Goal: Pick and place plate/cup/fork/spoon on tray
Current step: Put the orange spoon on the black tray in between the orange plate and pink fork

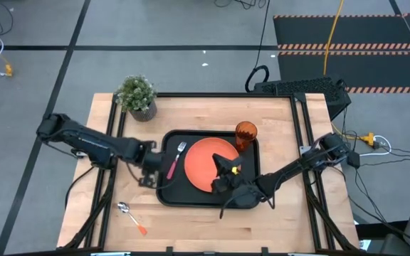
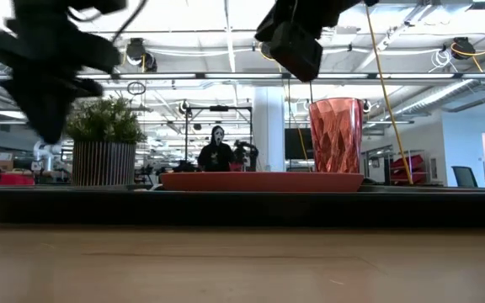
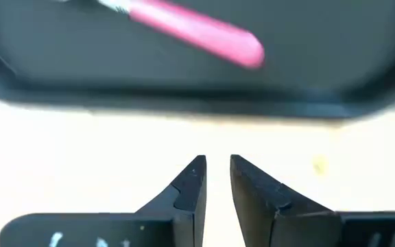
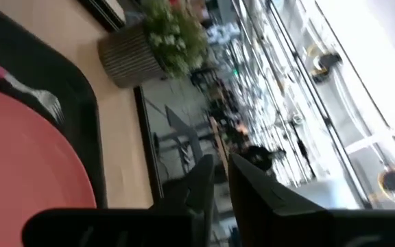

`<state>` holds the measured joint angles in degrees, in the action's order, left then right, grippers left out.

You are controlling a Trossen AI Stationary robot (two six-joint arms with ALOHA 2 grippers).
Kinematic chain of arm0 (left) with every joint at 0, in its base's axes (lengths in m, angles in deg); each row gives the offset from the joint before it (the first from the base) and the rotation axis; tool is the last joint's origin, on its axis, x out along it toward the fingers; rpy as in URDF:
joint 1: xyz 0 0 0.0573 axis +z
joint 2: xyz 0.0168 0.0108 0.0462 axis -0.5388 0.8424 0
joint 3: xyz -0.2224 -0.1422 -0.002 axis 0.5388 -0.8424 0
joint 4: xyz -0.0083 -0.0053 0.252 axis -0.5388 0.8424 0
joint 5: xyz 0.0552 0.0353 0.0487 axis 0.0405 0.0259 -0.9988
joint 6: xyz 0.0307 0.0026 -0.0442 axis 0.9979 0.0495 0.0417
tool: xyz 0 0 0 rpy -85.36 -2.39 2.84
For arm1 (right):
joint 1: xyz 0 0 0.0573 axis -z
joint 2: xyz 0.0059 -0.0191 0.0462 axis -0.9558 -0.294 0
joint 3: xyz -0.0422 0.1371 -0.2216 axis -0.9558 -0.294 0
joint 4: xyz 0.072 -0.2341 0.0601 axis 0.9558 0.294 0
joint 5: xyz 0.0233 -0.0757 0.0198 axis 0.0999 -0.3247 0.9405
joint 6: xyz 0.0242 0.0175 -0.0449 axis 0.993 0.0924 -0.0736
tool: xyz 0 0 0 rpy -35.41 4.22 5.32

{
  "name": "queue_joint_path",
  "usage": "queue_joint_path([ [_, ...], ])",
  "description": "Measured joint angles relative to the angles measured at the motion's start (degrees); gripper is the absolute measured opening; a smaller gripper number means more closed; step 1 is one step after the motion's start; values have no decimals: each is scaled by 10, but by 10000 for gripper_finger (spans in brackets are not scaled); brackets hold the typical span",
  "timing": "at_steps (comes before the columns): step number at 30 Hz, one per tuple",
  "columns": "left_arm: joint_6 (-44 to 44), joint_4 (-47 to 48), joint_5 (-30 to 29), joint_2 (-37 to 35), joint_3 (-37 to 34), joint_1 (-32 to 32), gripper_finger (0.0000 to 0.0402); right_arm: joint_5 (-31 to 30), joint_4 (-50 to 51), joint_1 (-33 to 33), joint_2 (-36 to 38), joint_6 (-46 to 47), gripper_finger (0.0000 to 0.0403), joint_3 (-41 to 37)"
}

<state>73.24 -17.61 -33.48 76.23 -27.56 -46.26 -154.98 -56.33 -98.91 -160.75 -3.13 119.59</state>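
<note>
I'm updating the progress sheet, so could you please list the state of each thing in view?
plate: flat on the tray.
cup: upright on tray.
fork: lying on tray.
spoon: on the table, off tray.
left gripper: nearly shut, empty.
right gripper: nearly shut, empty.

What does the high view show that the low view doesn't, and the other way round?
Only the high view shows the spoon lying on the table outside the tray, and the fork on the tray beside the plate. Only the low view shows the room behind the table. Both show the plate, the cup and the potted plant.
</note>
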Motion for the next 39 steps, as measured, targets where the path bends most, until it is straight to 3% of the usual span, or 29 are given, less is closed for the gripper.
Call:
queue_joint_path([
  [6, -216, 141, 83, 1, 80, -79, 67, 103, -1, 45, 47, 3, 36, 0],
  [11, -277, 149, 92, 1, 159, -138, 67, 154, -2, 90, 113, 24, 36, 0],
  [16, -270, 86, -31, 8, 202, -154, 67, 163, 22, 131, 185, 66, 36, 0],
  [18, -274, 74, -40, 11, 202, -153, 67, 173, 31, 147, 209, 70, 36, 0],
  [23, -293, 151, 100, 63, 202, -163, 67, 215, 65, 183, 263, 134, 36, -2],
  [26, -276, 166, 167, 105, 202, -192, 67, 278, 70, 208, 287, 179, 36, -31],
  [30, -225, 152, 192, 154, 202, -215, 67, 344, 44, 231, 313, 183, 36, -70],
  [39, -141, 118, 213, 219, 202, -274, 68, 343, 3, 245, 350, 193, 36, -102],
])
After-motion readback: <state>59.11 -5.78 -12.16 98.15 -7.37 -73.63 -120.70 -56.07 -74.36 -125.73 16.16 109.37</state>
